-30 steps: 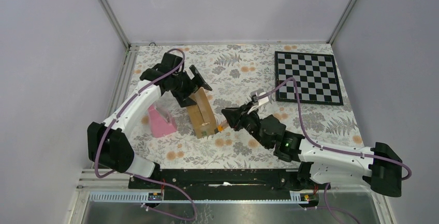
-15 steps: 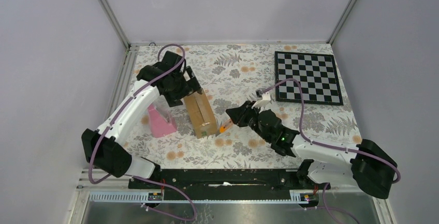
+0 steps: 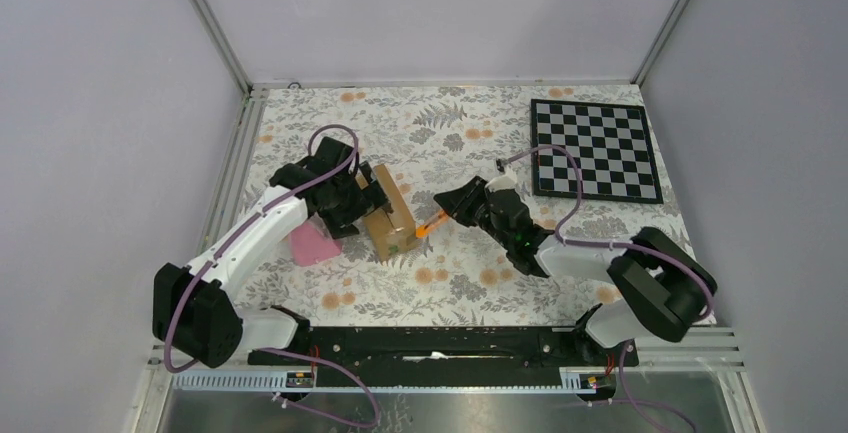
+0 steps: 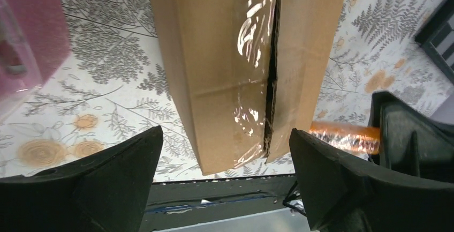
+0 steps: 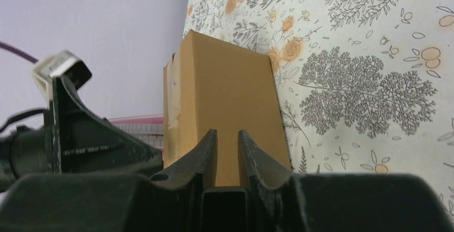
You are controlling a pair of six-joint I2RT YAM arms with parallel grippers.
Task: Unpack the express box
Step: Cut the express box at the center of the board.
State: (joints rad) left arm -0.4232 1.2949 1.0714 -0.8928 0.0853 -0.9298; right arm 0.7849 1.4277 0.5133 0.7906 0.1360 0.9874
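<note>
Right now I have the express box [image 3: 389,217] lying left of centre in the top view on the floral tabletop [image 3: 470,133], with the pink wedge [image 3: 312,245] just beside it on its left. My left end effector [image 3: 362,203] sits at the box's upper-left end with its jaws spread wide, one finger on each side of the carton. The left wrist view shows a gap only on the left side, so it brackets the box rather than squeezing it. I judge that this is to stop the box sliding or twisting when the blade pushes. My right end effector [image 3: 447,210] is drawn nearly together, clamped on the slim orange cutter [image 3: 430,223]. The cutter's tip points at the box's right side, very near or touching; I cannot tell which. The seam [image 4: 270,82] along the top shows a dark gap beside glossy tape, so I judge the cutting step is in hand and the flaps are not yet opened.
</note>
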